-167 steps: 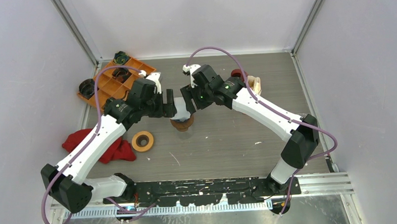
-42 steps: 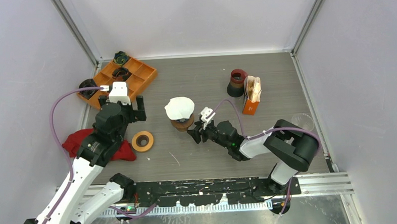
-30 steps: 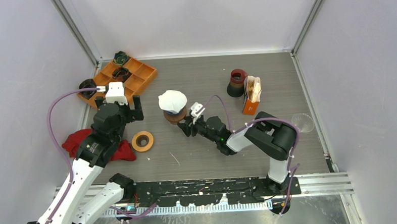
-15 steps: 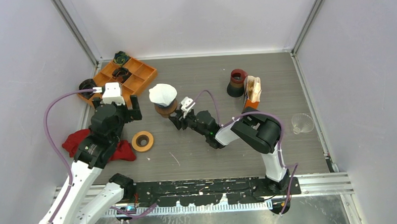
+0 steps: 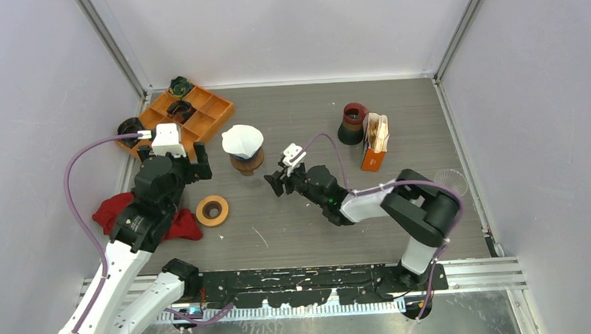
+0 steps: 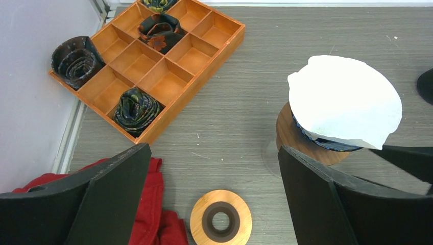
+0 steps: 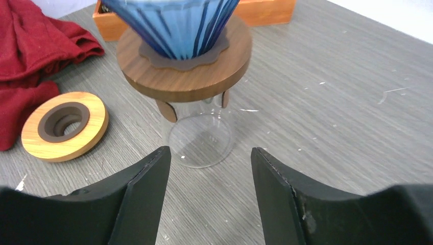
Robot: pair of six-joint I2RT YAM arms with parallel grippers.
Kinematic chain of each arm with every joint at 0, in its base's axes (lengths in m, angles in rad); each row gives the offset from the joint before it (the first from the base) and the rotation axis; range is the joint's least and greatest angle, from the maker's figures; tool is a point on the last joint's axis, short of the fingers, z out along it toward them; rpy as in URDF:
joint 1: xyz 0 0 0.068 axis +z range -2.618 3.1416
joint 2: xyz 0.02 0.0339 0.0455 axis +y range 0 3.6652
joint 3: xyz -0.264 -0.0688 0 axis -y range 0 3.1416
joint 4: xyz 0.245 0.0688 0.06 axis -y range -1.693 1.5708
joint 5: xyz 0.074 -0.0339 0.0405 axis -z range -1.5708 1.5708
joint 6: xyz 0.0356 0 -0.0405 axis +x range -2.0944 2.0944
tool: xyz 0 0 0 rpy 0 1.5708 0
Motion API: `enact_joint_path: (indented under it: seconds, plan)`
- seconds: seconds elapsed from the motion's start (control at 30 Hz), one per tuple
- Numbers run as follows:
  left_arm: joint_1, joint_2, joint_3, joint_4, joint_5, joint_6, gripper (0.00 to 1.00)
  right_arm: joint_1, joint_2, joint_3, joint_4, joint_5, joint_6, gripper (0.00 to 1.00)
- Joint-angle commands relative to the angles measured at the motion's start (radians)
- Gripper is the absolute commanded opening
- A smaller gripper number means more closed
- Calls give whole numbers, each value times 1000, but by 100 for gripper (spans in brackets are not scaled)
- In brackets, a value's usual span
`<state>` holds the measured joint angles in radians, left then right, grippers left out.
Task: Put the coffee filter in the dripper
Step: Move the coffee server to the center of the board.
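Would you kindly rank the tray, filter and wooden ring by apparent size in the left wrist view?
1. tray, largest
2. filter
3. wooden ring, smallest
The filter sits raised on the dripper, nearer the camera, so it may look bigger than it is.

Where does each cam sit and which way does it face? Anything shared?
Top external: above and behind the bases, looking down on the grey table; left arm and right arm show.
Left wrist: looks down past the open left tool at the white paper filter and orange wooden tray.
Right wrist: low, facing the blue ribbed dripper; right tool frames it.
Shared: both wrist views show the round wooden ring.
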<state>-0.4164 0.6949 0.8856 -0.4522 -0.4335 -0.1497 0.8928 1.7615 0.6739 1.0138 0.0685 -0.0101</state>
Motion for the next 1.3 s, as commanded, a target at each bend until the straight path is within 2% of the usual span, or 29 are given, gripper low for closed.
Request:
enact_joint_path:
  seconds: [0.0,0.27,0.5,0.87,1.17,1.27]
  plan:
    - [8,-17,3,74,8,-8,99,-31,-175,-19,-145,60,-17,66]
    - [13,-18,4,75,14,-9,99,-144,-406,92,-583,103,-48,69]
    - [14,-9,6,69,19,-10,99,-250,-464,280,-883,129,-89,72]
    - [14,1,6,65,12,-7,99,-427,-330,580,-1209,114,-144,73]
    - [19,8,7,66,8,-4,99,-547,-156,735,-1289,35,-98,68]
    - [20,8,8,66,8,-4,99,-567,-107,760,-1290,23,-73,63]
